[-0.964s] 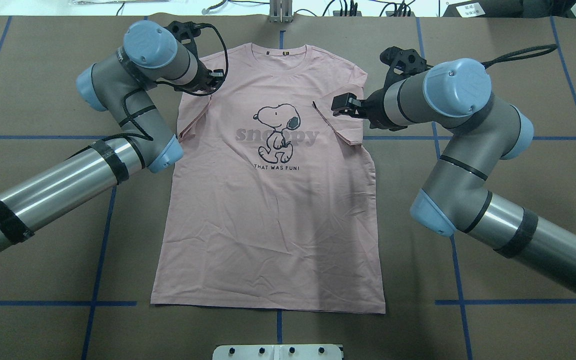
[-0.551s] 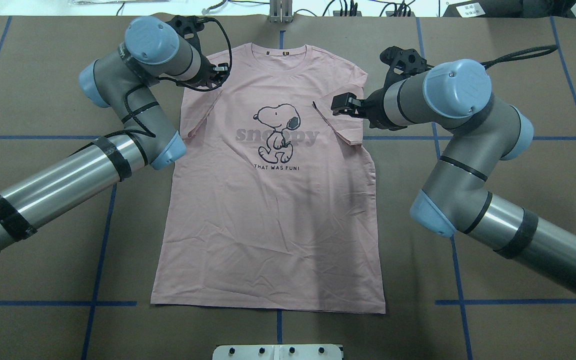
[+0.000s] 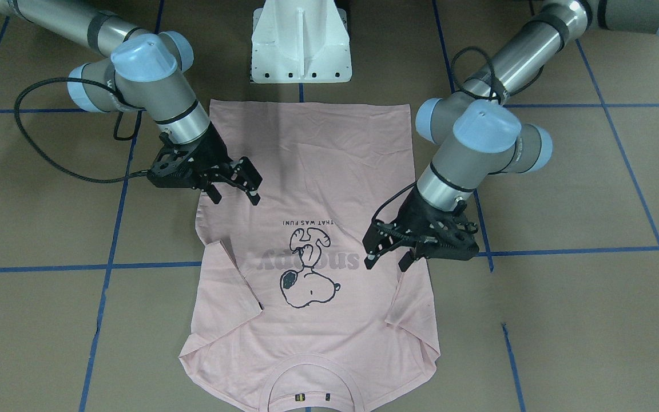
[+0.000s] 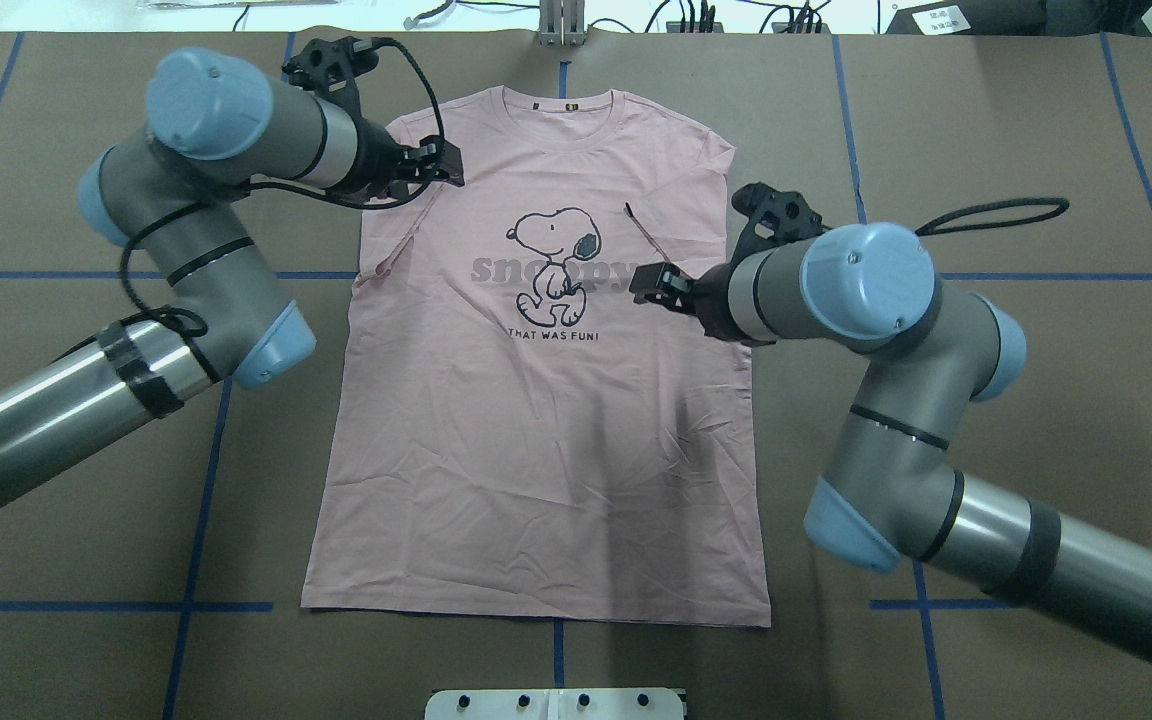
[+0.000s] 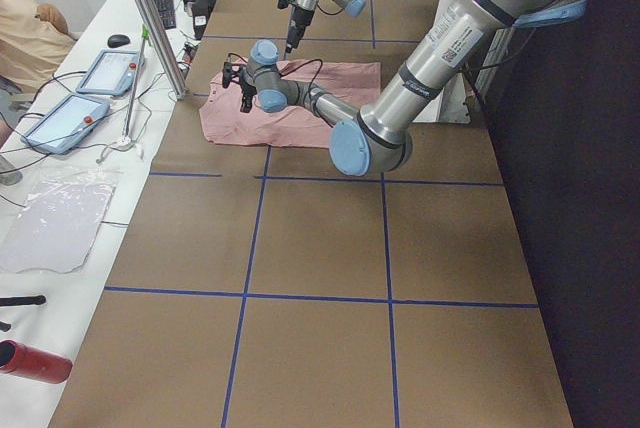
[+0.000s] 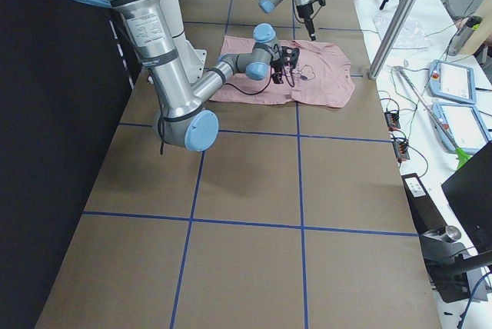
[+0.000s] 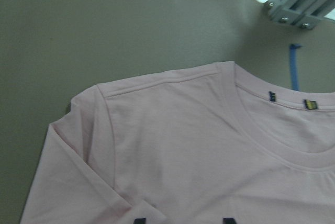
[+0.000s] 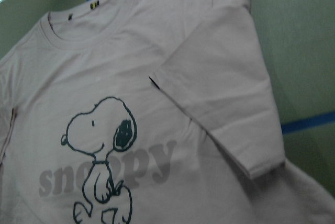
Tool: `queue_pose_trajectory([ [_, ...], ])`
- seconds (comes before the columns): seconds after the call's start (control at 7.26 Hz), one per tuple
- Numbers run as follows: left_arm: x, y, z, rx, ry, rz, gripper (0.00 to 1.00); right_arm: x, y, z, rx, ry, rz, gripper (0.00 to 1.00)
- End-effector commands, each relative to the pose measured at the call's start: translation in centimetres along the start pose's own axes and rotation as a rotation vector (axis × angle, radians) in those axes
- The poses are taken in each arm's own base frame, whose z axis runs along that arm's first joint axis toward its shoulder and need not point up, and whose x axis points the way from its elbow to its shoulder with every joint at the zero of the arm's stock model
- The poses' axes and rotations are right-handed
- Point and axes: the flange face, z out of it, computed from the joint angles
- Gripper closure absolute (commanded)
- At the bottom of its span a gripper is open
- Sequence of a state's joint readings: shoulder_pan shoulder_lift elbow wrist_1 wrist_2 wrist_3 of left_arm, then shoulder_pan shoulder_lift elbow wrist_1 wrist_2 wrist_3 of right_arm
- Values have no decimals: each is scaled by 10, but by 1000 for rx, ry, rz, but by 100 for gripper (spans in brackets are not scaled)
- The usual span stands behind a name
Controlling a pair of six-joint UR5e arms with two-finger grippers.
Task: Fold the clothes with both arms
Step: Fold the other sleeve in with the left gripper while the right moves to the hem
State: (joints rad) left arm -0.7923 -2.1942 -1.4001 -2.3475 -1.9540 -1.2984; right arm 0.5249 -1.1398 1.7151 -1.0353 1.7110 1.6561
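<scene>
Overhead exterior: T-shirt flat, lengthwise, collar away from robot

T-shirt on table (collar far end)

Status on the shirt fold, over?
Left gripper open, empty, over shoulder. Right gripper open, empty, over chest print. T-shirt flat, face up, sleeves tucked in, body unfolded. No obstruction seen.
</scene>
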Motion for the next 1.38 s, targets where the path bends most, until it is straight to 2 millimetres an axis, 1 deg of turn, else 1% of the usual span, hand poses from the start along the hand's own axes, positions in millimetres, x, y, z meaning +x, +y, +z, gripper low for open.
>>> queue_pose_trajectory([
  [0.0, -22, 27, -35, -41, 41, 10, 23, 54, 139, -2, 26, 69, 79, 8],
  [0.14, -24, 27, -35, -41, 39, 9, 23, 78, 177, -29, 31, 137, 130, 17],
  [0.28, -29, 26, -30, -45, 26, 5, 23, 103, 189, -65, -1, 156, 154, 21],
  [0.41, -32, 27, -27, -48, 21, 2, 23, 118, 203, -76, -13, 171, 153, 21],
  [0.55, -33, 27, -25, -48, 18, 0, 23, 133, 214, -73, 6, 207, 139, 21],
  [0.69, -32, 27, -26, -48, 20, 1, 23, 139, 218, -71, 11, 241, 130, 22],
  [0.83, -32, 27, -26, -48, 20, 3, 23, 141, 223, -67, 10, 249, 129, 28],
  [1.24, -34, 26, -26, -46, 18, 5, 23, 143, 230, -56, 7, 263, 122, 32],
])
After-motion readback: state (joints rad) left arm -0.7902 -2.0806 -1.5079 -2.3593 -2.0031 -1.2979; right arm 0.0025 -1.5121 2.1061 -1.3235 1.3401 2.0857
